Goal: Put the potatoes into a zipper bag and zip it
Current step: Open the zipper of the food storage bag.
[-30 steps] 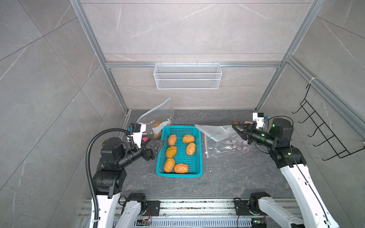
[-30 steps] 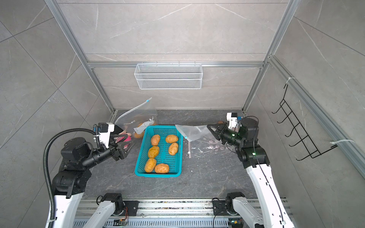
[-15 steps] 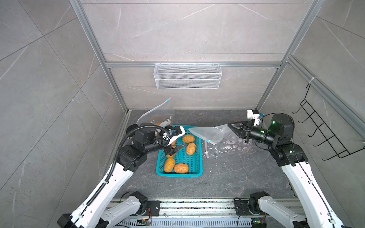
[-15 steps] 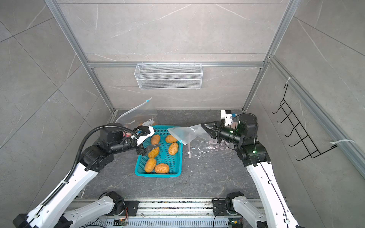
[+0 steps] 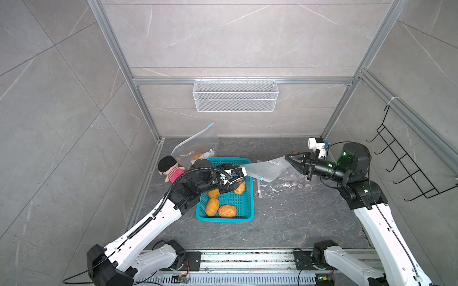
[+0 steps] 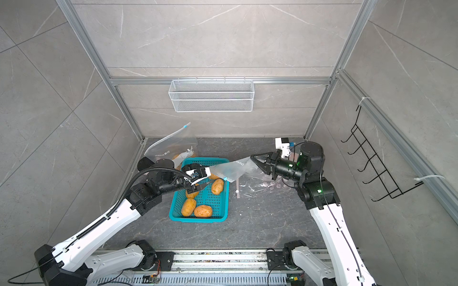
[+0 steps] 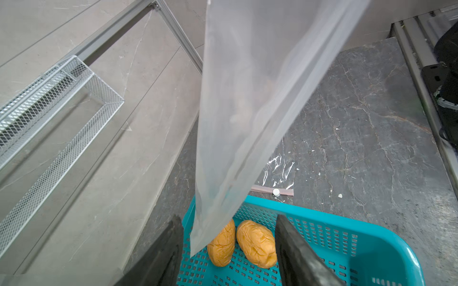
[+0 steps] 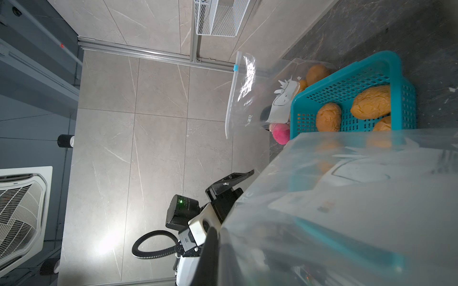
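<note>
Grey lettering is seen printed on the clear zipper bag (image 5: 266, 169) near its pinched corner, but it is too small and skewed to be read. That corner is clamped by the right gripper (image 5: 287, 157), jaws closed on the plastic, and the bag is held slanting above the teal basket (image 5: 224, 219). A blue slider (image 5: 260, 178) is spotted on its low edge. In the left wrist view the bag's far corner is seen between the spread fingers of the left gripper (image 7: 228, 218); the jaws are parted, and whether plastic is touched cannot be told. Four potatoes (image 5: 227, 211) are counted in the basket, part of which is covered by the left arm. More are glimpsed inside a second bag (image 5: 195, 148) leaning at the back wall, its print likewise unreadable. A pink plush doll (image 5: 171, 169) is noted beside it.
</note>
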Robot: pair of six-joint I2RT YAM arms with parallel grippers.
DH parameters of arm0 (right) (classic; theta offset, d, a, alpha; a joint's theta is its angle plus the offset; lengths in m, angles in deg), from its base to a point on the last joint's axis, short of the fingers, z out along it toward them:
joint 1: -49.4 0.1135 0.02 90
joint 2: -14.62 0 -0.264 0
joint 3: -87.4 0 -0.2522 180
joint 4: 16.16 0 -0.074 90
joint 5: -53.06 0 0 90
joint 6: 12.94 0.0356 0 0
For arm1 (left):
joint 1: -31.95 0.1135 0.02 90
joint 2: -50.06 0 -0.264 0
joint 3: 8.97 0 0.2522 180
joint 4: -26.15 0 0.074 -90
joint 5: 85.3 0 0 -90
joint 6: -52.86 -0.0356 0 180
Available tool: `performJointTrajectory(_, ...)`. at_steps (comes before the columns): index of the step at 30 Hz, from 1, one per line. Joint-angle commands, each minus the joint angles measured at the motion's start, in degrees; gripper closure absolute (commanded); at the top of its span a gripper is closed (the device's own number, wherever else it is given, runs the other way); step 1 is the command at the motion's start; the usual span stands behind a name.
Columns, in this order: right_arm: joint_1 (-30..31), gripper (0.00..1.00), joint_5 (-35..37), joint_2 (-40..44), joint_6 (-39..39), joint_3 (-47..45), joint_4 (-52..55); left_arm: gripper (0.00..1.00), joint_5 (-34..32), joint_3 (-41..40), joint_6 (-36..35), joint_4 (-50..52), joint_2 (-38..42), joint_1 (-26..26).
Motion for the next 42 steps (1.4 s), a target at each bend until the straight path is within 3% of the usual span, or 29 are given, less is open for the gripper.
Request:
performJointTrajectory(1,0.5,1.0,-1.1,1.3,-0.5,0.5,-0.5,0.41,-1.2,0.4,-0.2,-5.3,0.8,0.0)
performJointTrajectory(30,0.8,1.0,-0.5,2.7,-0.7,-1.1,-0.3,0.5,-0.6,1.3,5.9,-13.8,-4.8,-0.1)
performJointTrajectory(42,1.1,1.0,-0.5,2.7,-0.7,-2.0,-0.6,0.72,0.9,0.9,7.8,-15.5,-5.4,-0.1)
